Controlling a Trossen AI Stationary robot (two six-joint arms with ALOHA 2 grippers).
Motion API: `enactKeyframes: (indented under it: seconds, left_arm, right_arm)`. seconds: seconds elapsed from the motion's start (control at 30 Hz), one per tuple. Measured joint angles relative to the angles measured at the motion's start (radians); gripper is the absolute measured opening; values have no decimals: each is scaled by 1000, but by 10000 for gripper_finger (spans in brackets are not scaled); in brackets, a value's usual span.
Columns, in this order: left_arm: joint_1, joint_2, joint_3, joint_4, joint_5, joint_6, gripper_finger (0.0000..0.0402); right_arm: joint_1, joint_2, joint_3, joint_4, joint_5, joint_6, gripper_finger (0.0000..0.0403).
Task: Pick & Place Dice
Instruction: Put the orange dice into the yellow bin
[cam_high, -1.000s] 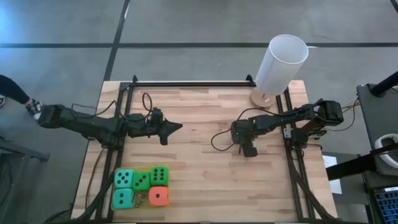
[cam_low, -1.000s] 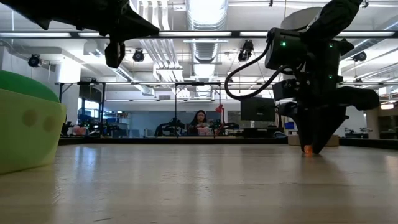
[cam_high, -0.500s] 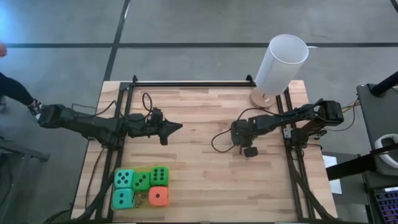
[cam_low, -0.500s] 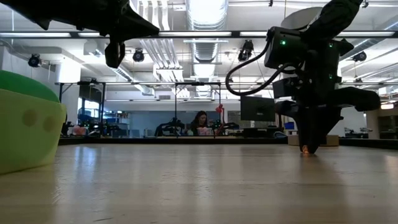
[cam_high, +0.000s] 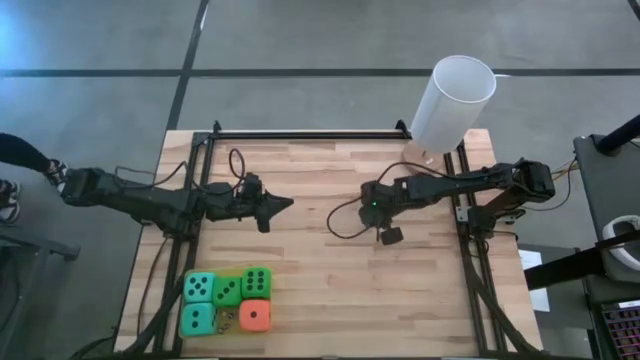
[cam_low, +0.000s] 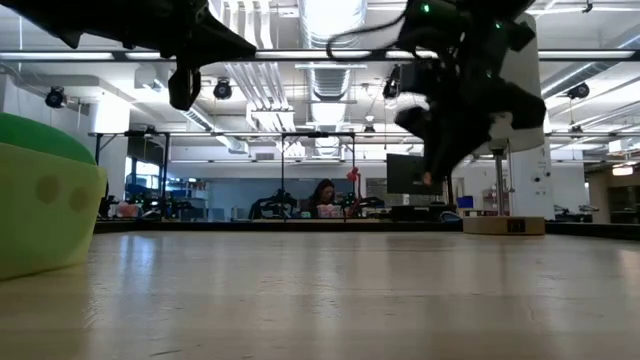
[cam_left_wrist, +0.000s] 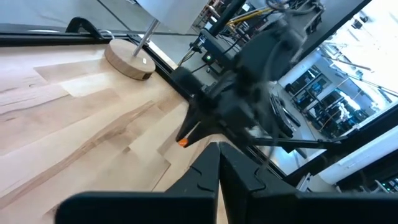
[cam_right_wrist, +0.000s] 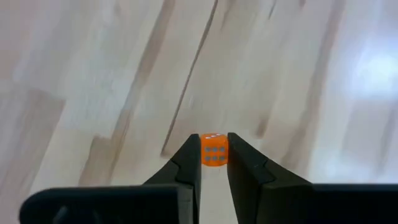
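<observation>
Five foam dice (cam_high: 228, 301) clustered at table's (cam_high: 320, 300) near-left corner. Right hand (cam_right_wrist: 214, 163) over table's right-centre, lifted clear, clamped on a tiny orange die (cam_right_wrist: 214, 149). Left hand (cam_high: 283, 205) pressed together, hovering left of centre, well apart.

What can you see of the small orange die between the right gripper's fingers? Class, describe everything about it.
The small orange die is a tiny cube with white pips; the face shown in the right wrist view has six. It looks hard and glossy. It sits pinched between the tips of the right gripper, one dark finger pressing each side. The low view shows that gripper raised off the table, so the die hangs in the air above the wooden table, touching only the fingers. The left wrist view shows it as an orange speck.
</observation>
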Motion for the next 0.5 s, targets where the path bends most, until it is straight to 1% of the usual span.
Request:
enactKeyframes:
  seconds: [0.1, 0.27, 0.4, 0.5]
  left_arm:
    - [0, 0, 0, -3, 0, 0, 26]
    - [0, 0, 0, -57, 0, -24, 68]
    - [0, 2, -1, -70, 1, -139, 99]
    - [0, 2, -1, -70, 0, -159, 112]
  right_arm:
    - [6, 0, 56, 2, 0, -51, 43]
    - [16, 0, 145, 32, 0, -128, 43]
    - [17, 0, 180, 143, 24, -173, 43]
    - [16, 0, 167, 282, 29, -204, 43]
